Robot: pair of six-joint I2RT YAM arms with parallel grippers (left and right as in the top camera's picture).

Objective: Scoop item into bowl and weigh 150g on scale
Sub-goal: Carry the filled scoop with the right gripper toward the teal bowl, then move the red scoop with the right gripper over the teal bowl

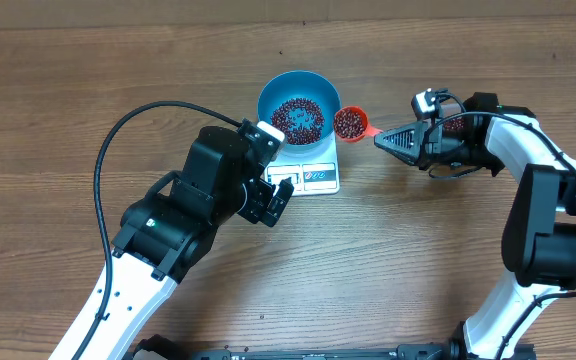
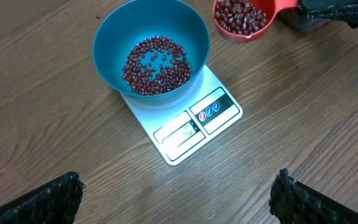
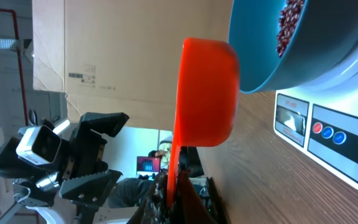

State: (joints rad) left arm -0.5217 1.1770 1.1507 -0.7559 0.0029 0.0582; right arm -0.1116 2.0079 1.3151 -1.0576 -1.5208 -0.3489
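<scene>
Right pincer (image 1: 380,138) grips a loaded scoop (image 1: 349,123) level beside the bowl (image 1: 268,96) on the scale (image 1: 320,177), ready to tip beans (image 1: 296,118) in; left pincer (image 1: 279,200) hangs open.

this looked like a robotics lab or test room, not a home kitchen. two robot arms, the black-and-white left arm (image 1: 178,220) and the right arm (image 1: 543,230), stood at the near edge of a wood-grain surface (image 1: 68,60), and a black cable (image 1: 168,105) looped loose over it. the kitchen things on it were few: a small white scale (image 2: 185,134), a blue bowl (image 2: 114,43) and an orange scoop (image 3: 207,93). beyond the surface, the right wrist view showed a big brown cardboard panel (image 3: 123,56) with a printed label (image 3: 82,71), a red upright post (image 3: 17,37) against a pale wall, and a lit screen (image 3: 148,165) low in the background - workroom clutter.
</scene>
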